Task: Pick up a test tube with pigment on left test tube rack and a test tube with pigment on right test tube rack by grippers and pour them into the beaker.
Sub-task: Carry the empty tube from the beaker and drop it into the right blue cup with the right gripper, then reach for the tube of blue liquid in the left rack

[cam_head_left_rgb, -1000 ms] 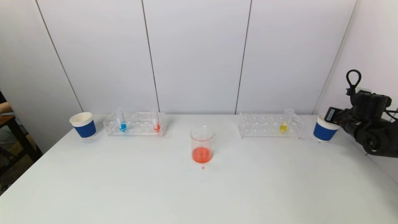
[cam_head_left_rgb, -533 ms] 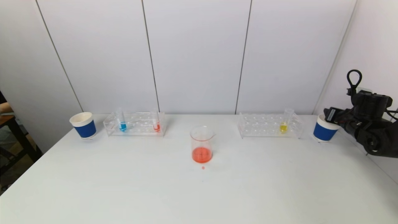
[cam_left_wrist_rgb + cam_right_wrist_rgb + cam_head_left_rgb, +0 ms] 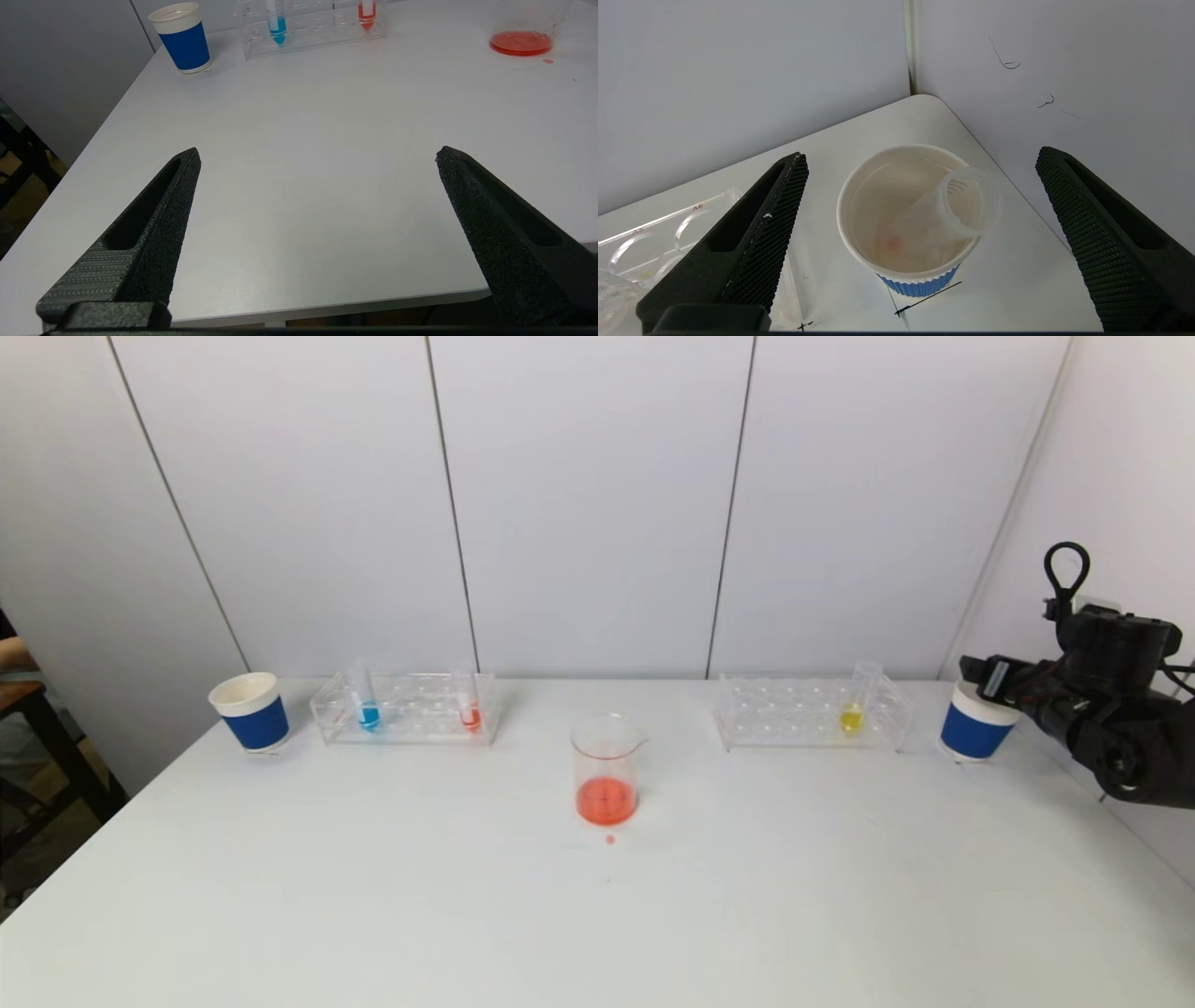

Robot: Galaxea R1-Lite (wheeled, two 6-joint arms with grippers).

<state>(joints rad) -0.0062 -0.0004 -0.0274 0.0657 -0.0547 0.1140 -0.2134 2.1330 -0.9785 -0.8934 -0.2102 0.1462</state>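
**Over the right cup, my pincer lets go**

Over at the far right corner of the table [image 3: 840, 896], my right pincer [image 3: 920, 158] hangs above the blue paper cup [image 3: 920, 280]. Its two black fingers [image 3: 766, 219] are spread wide, with nothing between them. Down in the cup lies an empty test tube [image 3: 952, 214]. It leans on the rim with its mouth up, and a bit of red is left at its tip. I think this cup is for used tubes, so the tube is right where it belongs.

My left pincer [image 3: 317, 154] is spread wide too. It waits near the front edge of the table, well away from everything, because it has no job right now.

The beaker [image 3: 607, 770] stands in the middle, between the two racks, so both my arms can reach it. It has orange-red paint in the bottom. A small red drop sits on the table just in front of it.

The left rack [image 3: 406, 707] holds a blue tube [image 3: 368, 702] and a red tube [image 3: 470, 705], both standing up. The right rack [image 3: 810, 712] holds a yellow tube [image 3: 854, 702], standing up near the cup. Another blue cup [image 3: 250, 711] sits beside the left rack.

I think the pouring is done for now.
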